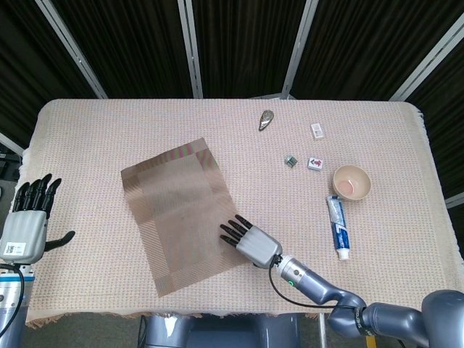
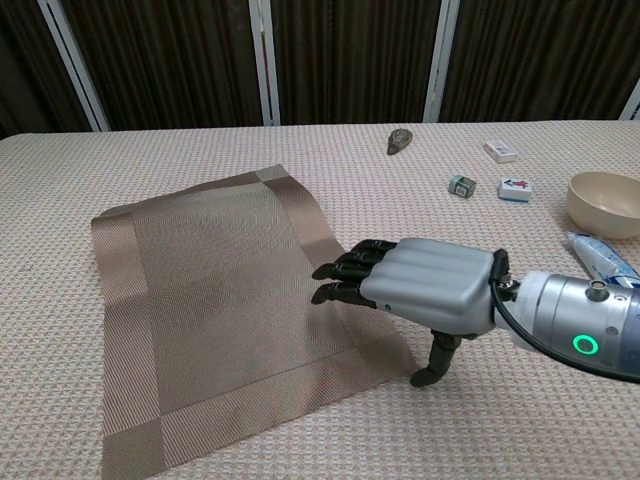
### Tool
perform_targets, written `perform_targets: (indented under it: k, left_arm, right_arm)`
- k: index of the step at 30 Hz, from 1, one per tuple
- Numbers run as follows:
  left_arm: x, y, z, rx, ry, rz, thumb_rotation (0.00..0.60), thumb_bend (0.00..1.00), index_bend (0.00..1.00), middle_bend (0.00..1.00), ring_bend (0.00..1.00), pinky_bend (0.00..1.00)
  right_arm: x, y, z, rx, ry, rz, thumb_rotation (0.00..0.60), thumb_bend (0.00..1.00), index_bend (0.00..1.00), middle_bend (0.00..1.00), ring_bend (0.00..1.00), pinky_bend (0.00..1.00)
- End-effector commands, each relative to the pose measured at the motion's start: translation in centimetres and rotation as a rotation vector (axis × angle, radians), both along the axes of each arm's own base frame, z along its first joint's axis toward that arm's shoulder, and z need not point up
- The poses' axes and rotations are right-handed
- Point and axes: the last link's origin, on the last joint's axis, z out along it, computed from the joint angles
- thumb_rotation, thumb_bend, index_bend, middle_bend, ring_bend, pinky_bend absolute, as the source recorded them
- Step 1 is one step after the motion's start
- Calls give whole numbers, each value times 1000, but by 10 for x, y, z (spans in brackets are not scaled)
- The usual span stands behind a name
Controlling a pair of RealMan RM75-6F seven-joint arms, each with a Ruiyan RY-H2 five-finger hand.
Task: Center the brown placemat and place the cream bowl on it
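Right hand [image 1: 250,241], empty with fingers extended, sits over the near right edge of the brown placemat [image 1: 185,210], apparently positioned to slide it toward centre. Placemat lies skewed, left of centre. Cream bowl [image 1: 351,181] stands far right on the surface [image 1: 87,130]. Left hand [image 1: 29,221] hangs released, idle.
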Motion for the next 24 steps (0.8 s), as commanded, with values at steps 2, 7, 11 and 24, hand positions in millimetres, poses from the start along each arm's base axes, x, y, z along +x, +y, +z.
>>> perform_targets:
  k: [2, 7, 11, 24]
  left_arm:
    - [0, 0, 1, 0, -3, 0, 600, 0, 0, 0, 0, 0]
    - [0, -1, 2, -2, -8, 2, 600, 0, 0, 0, 0, 0]
    - [0, -1, 3, -3, -12, 3, 600, 0, 0, 0, 0, 0]
    - [0, -3, 3, -10, -18, 0, 600, 0, 0, 0, 0, 0]
  right_arm:
    - [4, 0, -5, -2, -4, 3, 600, 0, 111, 0, 0, 0]
    - [8, 1, -11, 0, -15, 1, 600, 12, 116, 0, 0, 0]
    - [13, 3, -14, 1, -47, -1, 600, 118, 125, 0, 0, 0]
    - [11, 2, -14, -8, -57, 0, 600, 281, 155, 0, 0, 0]
